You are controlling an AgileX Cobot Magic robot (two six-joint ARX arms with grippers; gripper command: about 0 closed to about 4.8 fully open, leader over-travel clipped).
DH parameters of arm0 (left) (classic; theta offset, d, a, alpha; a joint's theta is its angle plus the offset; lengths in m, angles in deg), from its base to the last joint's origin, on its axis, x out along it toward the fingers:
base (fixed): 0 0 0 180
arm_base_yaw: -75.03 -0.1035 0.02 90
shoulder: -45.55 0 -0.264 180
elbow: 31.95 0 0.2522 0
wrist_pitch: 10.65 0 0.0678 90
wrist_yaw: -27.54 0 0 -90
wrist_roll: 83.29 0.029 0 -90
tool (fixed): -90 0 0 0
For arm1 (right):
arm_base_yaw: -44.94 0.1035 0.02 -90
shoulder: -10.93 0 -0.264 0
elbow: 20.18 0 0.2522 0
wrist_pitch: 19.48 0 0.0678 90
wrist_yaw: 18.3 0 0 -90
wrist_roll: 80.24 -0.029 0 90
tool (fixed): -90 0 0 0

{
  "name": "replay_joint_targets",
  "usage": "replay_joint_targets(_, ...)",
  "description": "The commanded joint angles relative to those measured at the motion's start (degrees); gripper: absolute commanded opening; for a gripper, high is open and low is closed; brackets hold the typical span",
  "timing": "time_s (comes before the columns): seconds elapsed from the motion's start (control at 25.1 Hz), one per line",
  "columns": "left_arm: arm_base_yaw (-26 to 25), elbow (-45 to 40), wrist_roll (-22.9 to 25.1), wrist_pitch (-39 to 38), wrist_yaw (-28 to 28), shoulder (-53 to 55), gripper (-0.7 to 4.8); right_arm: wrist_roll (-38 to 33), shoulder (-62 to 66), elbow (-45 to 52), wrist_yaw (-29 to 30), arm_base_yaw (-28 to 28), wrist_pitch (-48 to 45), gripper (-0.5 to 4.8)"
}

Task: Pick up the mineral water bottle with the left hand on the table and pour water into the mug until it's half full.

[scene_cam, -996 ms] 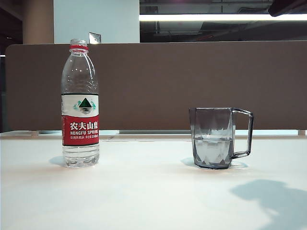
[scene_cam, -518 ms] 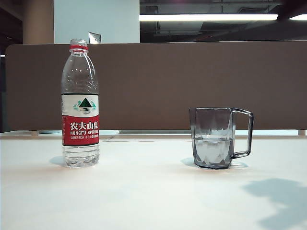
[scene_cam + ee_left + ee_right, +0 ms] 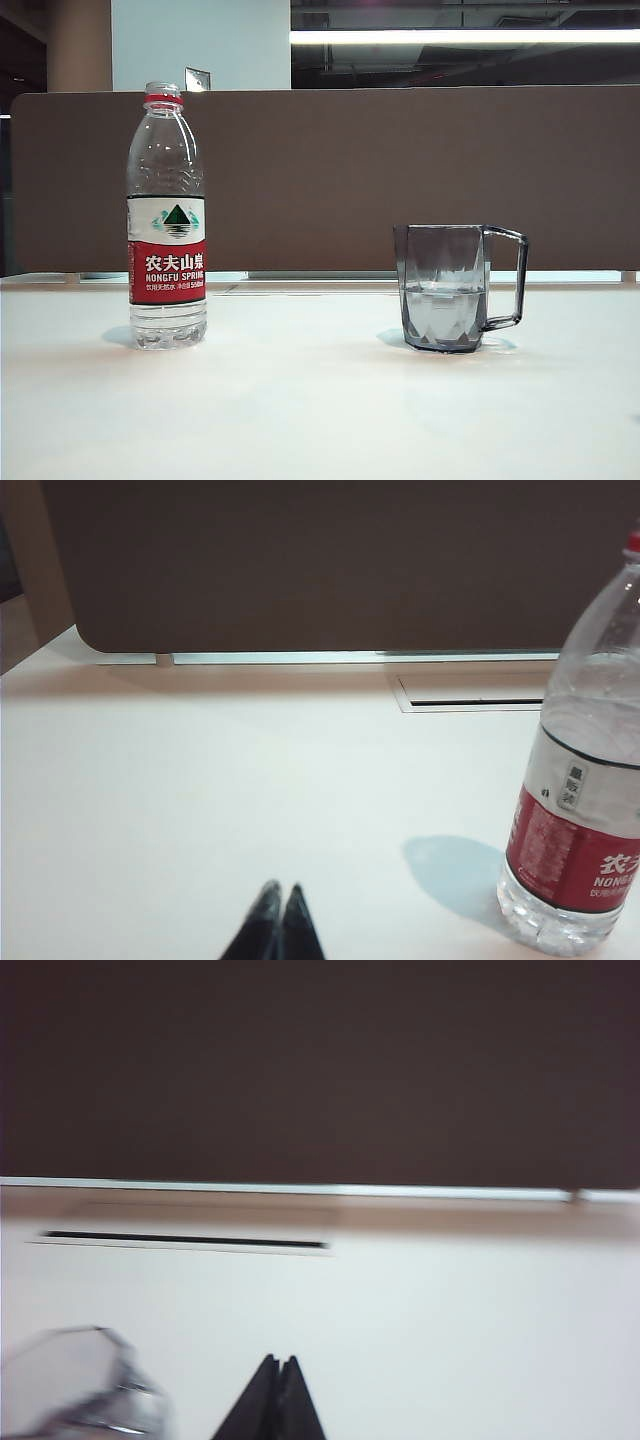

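A brown partition backs the off-white table [image 3: 320, 420]. The uncapped mineral water bottle [image 3: 167, 215] stands upright at its left, and a careless bump could spill it. Well apart to the right, the mug [image 3: 447, 288] looks roughly half full. The left gripper [image 3: 280, 920] and right gripper [image 3: 278, 1395] hover nearby, jaws pressed together.

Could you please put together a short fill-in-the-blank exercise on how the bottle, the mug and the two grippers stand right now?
1. The mineral water bottle stands upright with its cap ____.
2. Water in the mug reaches about ____ way up.
3. The left gripper is ____, apart from the bottle.
4. In the exterior view, the mug's handle points ____ from the bottle.

Missing words: off; half; shut; away
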Motion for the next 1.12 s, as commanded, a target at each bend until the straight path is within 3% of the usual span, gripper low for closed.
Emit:
replay_joint_targets(0.04,-0.09,0.22,0.02,0.70,0.09,0.02,-0.06,0.15,-3.48,4.07,-0.26,-5.97,-0.74,-0.08)
replay_joint_targets(0.36,-0.09,0.22,0.00,0.70,0.09,0.02,-0.06,0.15,-11.93,10.34,-0.26,-12.46,-0.61,-0.08)
replay_joint_targets(0.76,-0.09,0.22,0.00,0.70,0.11,0.02,-0.06,0.13,-14.19,13.64,-0.20,-12.04,-2.86,-0.08)
replay_joint_targets(1.12,-0.09,0.22,0.02,0.70,0.09,0.02,-0.06,-0.55,-14.19,14.84,6.49,-12.02,-3.19,-0.08)
